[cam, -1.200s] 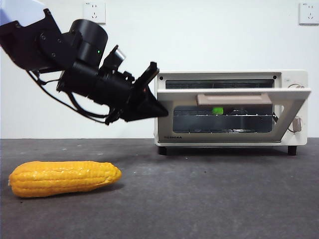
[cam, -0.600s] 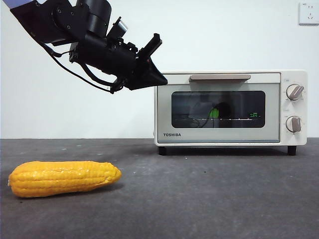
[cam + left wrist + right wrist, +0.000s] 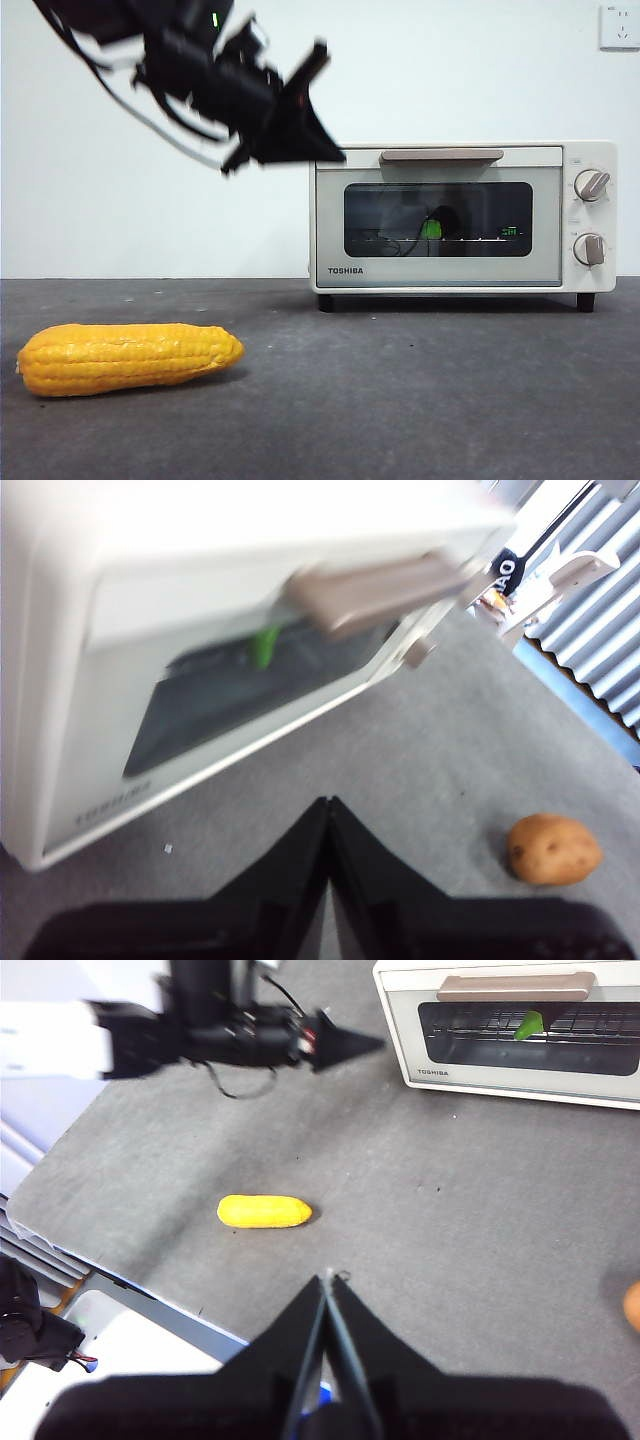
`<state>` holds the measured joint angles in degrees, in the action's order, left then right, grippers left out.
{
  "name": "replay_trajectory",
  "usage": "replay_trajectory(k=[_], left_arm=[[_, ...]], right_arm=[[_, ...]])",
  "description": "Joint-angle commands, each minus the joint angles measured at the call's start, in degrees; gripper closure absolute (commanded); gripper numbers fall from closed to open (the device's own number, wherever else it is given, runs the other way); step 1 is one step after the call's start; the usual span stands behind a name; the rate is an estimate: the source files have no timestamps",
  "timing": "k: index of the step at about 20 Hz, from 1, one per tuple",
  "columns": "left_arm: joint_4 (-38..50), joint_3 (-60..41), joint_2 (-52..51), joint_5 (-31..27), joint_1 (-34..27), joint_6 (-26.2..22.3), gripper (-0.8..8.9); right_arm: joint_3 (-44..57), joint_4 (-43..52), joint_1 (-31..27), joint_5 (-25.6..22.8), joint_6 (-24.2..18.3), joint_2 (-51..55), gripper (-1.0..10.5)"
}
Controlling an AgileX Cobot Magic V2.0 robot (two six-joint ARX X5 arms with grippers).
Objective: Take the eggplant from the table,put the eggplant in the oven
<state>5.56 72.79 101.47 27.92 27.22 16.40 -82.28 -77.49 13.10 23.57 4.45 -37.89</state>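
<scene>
Nearest on the table (image 3: 420,400), at the left, lies a corn cob (image 3: 128,357), on its side and well clear of everything else; no arm is near it. It is not part of the job, so it reads as a bystander object.

The right gripper (image 3: 327,1290) hangs high over the near part of the table with its two black jaws pressed tip to tip, nothing between them. It is far from the appliance, looking down over the scene; I judge it is the waiting arm.

A potato (image 3: 553,849) sits alone on the grey surface off to the right of the oven's front, apart from all else.

Further back, the left gripper (image 3: 318,125) is in the air just left of the oven's (image 3: 465,217) upper left corner, above the door line, touching nothing. Its jaws meet at a point in its own wrist view and hold nothing. The front view shows it blurred, so it is in motion.

At the far side, the oven stands with its glass door shut, handle bar (image 3: 441,155) up against the top edge. Behind the glass, on the wire rack, the eggplant (image 3: 432,227) shows mainly as its bright green stem cap with a dark body around it.

Judgement: eggplant inside and door closed, so the task looks essentially complete.
</scene>
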Motion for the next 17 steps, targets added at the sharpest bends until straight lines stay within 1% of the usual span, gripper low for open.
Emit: replay_trajectory(k=[1, 4, 6, 10, 17], left_arm=[[-3.39, 0.0, -4.74, -2.51, 0.96, -3.69, 8.2], [-11.26, 0.02, -12.5, -8.17, 2.4, -6.45, 8.2], [-16.59, 0.02, -17.79, -10.54, 3.23, -6.6, 8.2], [-24.35, 0.0, -28.11, -14.19, 4.81, -7.91, 8.2], [-33.88, 0.02, -42.99, -14.58, 5.46, -7.8, 8.18]], right_arm=[[-0.07, -1.27, 0.07, -0.09, -1.55, 0.28, 9.6], [-0.07, -1.27, 0.07, -0.2, -1.9, 0.28, 9.6], [-0.07, -1.27, 0.07, -0.48, -2.19, 0.28, 9.6], [-0.07, -1.27, 0.07, -3.74, -2.14, 0.26, 9.6], [-0.07, -1.27, 0.07, -3.69, -2.1, 0.26, 9.5]])
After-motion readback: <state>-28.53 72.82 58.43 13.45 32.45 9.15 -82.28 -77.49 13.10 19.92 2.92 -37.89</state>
